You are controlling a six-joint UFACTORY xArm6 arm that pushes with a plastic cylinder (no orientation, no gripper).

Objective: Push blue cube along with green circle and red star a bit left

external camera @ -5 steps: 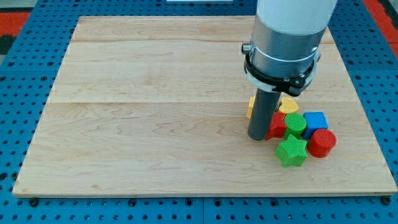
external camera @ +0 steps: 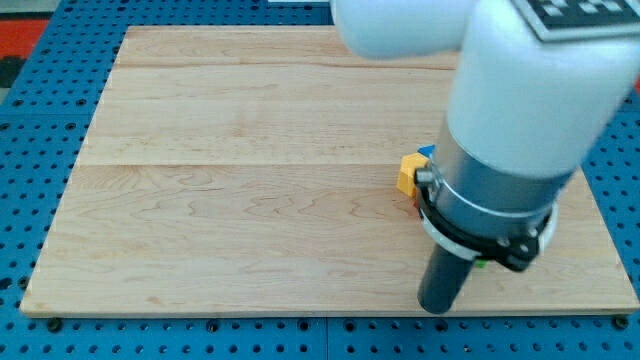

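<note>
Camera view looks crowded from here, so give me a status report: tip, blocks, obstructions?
My tip down near the board's bottom edge. Arm hides blue cube, green circle, red star. Only an orange block shows clearly.

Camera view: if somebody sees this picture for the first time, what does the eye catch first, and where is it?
The big white and grey arm fills the view's right, hiding most of the blocks. Its dark rod comes down near the board's bottom edge, and my tip touches no block that shows. At the arm's left edge an orange-yellow block peeks out with a bit of blue above it, on the pale wooden board.
</note>
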